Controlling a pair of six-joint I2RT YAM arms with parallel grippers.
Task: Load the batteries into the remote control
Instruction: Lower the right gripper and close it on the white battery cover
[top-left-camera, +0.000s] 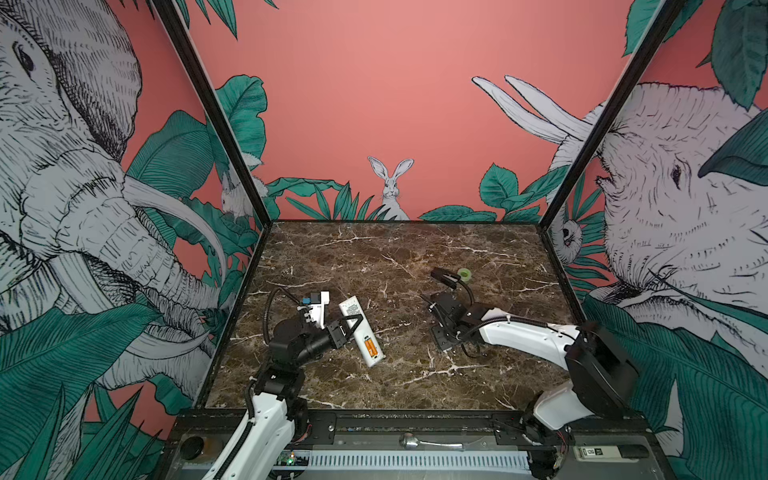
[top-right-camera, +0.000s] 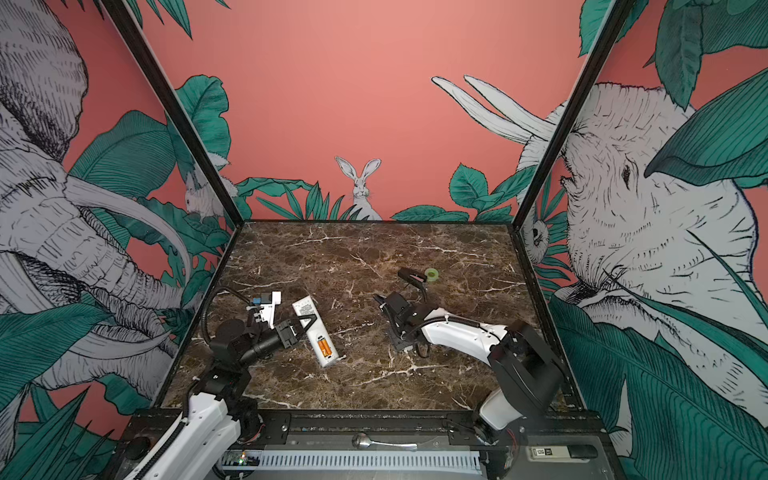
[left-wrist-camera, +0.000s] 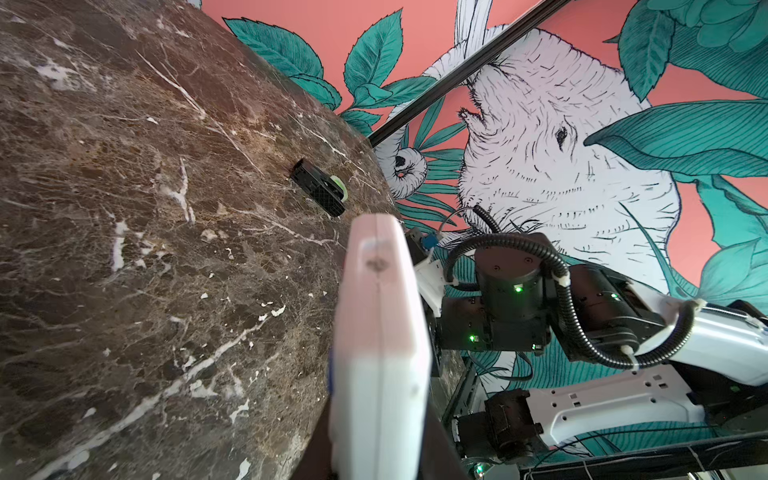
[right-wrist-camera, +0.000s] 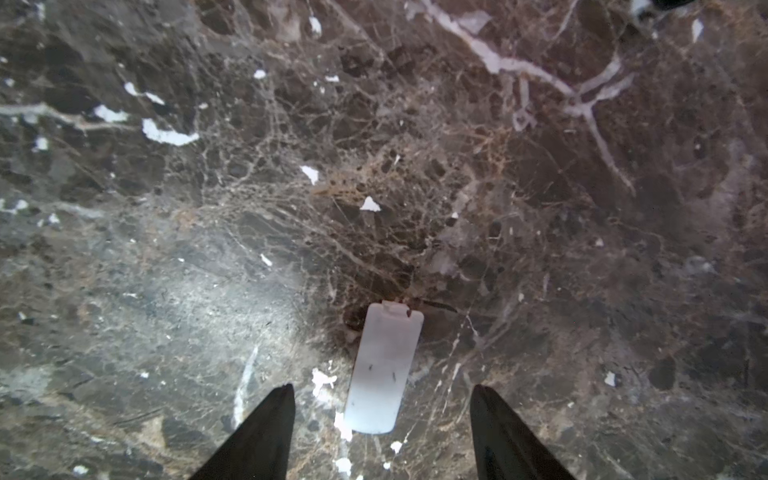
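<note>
- The left gripper (top-left-camera: 352, 322) is clamping the remote (top-left-camera: 365, 336) towards its farther end, fingers closed on its sides.
- The remote is sitting left of the table's (top-left-camera: 374, 257) centre, back side up, with its compartment uncovered.
- Both batteries (top-left-camera: 371, 348) are sitting side by side in that compartment, towards the remote's nearer end.
- The right gripper (right-wrist-camera: 382, 388) is pointing down with fingers apart over a white cover (right-wrist-camera: 384, 370) that is lying flat on the table, well apart from the remote.
- A black stapler-like object (top-left-camera: 446, 277) and a green roll (top-left-camera: 464, 273) are sitting just beside each other, farther back.

White shells (top-left-camera: 523, 334), black joints (top-left-camera: 291, 336) — ribbed cables (left-wrist-camera: 573, 316)
</note>
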